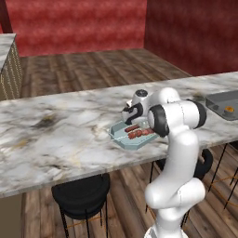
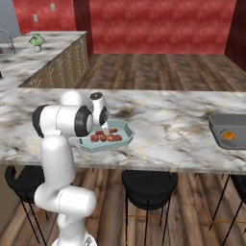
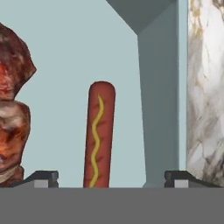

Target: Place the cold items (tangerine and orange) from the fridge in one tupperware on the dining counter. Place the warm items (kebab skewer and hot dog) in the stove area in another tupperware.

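In the left base view, the white arm rises from the lower right of the frame and bends over the marble counter (image 1: 56,135), its pincer (image 1: 131,122) lowered over a pale blue tupperware (image 1: 117,135) at the centre of the frame; the kebab skewer (image 1: 141,134) and the hot dog (image 1: 132,127) lie inside it. A second, grey tupperware (image 1: 218,101) sits well apart at the right edge, with an orange fruit (image 1: 229,109) in it. In the right base view, the arm stands at the lower left, and the pincer (image 2: 102,129) hangs over the pale blue tupperware (image 2: 126,139) left of centre, where the kebab skewer (image 2: 105,138) and hot dog (image 2: 113,129) rest. The grey tupperware (image 2: 217,126) with the orange fruit (image 2: 229,136) is at the right edge. In the hand view, the hot dog (image 3: 99,131) lies on the tupperware floor (image 3: 70,48) at centre, between the two fingertips (image 3: 41,178) at the bottom, which stand wide apart and clear of it: the pincer is released. The kebab skewer (image 3: 12,109) fills the left edge, and the counter (image 3: 205,87) shows at the right.
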You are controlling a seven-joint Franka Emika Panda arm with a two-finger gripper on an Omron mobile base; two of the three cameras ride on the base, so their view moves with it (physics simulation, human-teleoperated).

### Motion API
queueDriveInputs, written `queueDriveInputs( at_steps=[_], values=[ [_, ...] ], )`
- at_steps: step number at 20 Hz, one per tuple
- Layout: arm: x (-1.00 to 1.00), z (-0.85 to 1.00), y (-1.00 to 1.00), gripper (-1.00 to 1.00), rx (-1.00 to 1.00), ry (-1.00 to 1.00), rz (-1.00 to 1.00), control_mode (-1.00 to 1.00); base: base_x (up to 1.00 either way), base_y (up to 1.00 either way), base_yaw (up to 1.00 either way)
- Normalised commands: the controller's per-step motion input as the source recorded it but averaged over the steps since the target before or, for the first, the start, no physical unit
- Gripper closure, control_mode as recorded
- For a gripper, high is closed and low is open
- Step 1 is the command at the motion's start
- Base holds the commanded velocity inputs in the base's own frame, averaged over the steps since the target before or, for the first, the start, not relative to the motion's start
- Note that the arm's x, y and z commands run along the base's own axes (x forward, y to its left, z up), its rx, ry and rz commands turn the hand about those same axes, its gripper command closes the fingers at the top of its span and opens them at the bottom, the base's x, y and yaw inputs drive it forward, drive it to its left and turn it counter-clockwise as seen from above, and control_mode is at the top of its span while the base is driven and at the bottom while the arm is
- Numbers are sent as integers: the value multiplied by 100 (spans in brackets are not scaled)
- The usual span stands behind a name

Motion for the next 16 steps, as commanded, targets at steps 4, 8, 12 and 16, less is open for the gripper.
queueDriveInputs(
  at_steps=[4,8,12,16],
  values=[
    [-77,64,0,-100,-5,-11,9,-100,0,0,0],
    [-100,69,0,-100,-11,-1,15,-100,0,0,0],
    [-100,86,-8,-100,-13,4,15,-100,0,0,0],
    [-100,78,-35,-100,-11,14,8,-100,0,0,0]
  ],
)
